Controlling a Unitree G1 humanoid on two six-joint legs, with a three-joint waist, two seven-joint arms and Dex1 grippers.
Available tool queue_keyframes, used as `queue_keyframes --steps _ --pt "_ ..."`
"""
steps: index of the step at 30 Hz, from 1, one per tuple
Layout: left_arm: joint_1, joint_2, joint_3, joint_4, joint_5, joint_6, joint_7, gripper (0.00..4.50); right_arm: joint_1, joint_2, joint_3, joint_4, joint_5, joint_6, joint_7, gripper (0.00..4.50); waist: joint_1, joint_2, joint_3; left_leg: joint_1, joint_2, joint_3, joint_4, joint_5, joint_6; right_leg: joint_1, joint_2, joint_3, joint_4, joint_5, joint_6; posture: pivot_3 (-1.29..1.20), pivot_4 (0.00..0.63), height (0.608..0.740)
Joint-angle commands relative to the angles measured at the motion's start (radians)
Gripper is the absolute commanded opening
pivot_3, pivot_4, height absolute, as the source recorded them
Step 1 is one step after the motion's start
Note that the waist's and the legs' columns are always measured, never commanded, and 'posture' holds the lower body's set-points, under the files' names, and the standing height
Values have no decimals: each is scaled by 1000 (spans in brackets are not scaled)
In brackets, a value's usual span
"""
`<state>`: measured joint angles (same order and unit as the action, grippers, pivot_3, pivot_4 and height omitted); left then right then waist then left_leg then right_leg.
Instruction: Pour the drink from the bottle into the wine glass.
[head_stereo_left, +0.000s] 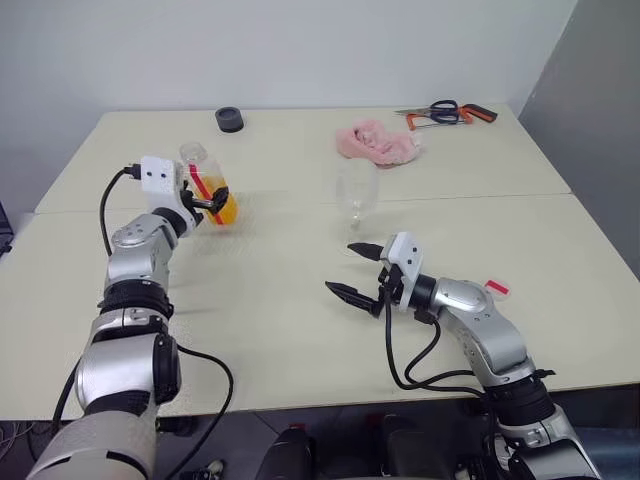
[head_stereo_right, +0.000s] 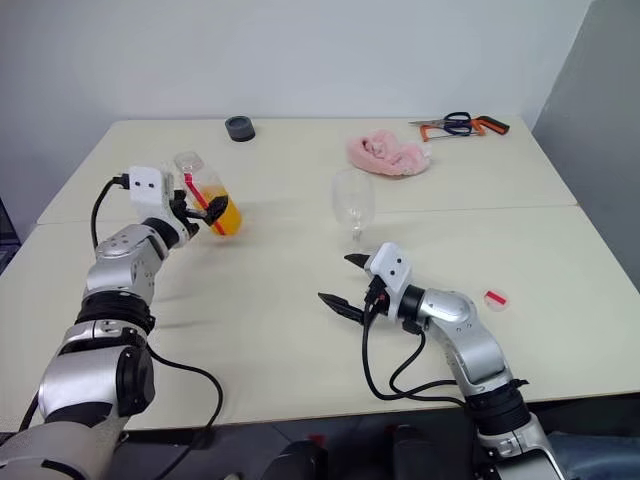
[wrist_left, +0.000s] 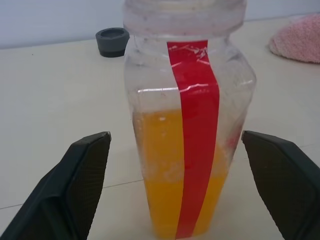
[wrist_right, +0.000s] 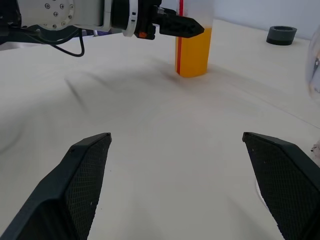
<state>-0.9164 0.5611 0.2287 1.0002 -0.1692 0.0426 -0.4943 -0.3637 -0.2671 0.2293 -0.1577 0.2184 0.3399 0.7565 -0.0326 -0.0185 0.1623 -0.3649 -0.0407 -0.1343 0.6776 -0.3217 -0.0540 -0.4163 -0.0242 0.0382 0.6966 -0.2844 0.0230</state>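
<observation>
One bottle (wrist_left: 187, 130), one wine glass (head_stereo_left: 356, 193), two open pincers

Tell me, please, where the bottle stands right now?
The bottle stands on the table's left half, between the left gripper's open fingers, left of the wine glass.

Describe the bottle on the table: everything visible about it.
The bottle is small, clear plastic, with a red strip running down its side and orange-yellow drink filling about its lower half. It stands upright on the cream table, on the robot's left side, left of the wine glass. The left gripper brackets it, fingers on either side with gaps still showing, so no grip is evident. Its top is cropped from the wrist view.
</observation>
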Motion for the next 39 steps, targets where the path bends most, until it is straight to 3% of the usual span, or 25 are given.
queue_keyframes --steps 1,5,7,14,24,31,39 --pt "-60 10 1 48 10 -48 -12 3282 -9 2 1 -54 15 -3 -6 4500 0 0 0 0 0 0 0 0 0 0 0 0 0 0 0 0 150 740" --pt "-90 8 2 98 14 -68 -17 2030 -5 2 2 -62 12 -1 -11 4500 -1 0 0 0 0 0 0 0 0 -1 0 0 0 0 0 0 150 740" --pt "-94 6 4 108 14 -73 -22 1693 -3 1 2 -64 13 -1 -13 4500 -1 0 0 0 0 0 0 0 0 -1 0 0 0 0 0 0 150 740" --pt "-63 -24 -23 8 20 -85 -54 1652 30 -19 -15 -127 22 15 -28 4500 1 0 0 -1 0 0 0 0 0 -1 0 0 0 0 0 0 150 740" --pt "14 -67 -237 -443 77 9 -261 1649 102 -105 -157 -318 89 110 -103 4500 0 0 0 -10 -1 -1 2 0 0 -7 -1 1 0 0 0 0 150 740" --pt "-74 -72 -329 -378 190 -148 -252 1639 62 -108 -243 -313 129 134 -168 4500 -3 -1 0 -8 0 1 2 0 0 -7 0 1 1 0 0 0 150 740" --pt "-194 -105 -397 -192 325 -382 -155 1638 27 -87 -233 -299 118 124 -237 4500 -1 -1 0 -9 -1 1 2 0 0 -7 -1 1 0 0 0 0 150 740"
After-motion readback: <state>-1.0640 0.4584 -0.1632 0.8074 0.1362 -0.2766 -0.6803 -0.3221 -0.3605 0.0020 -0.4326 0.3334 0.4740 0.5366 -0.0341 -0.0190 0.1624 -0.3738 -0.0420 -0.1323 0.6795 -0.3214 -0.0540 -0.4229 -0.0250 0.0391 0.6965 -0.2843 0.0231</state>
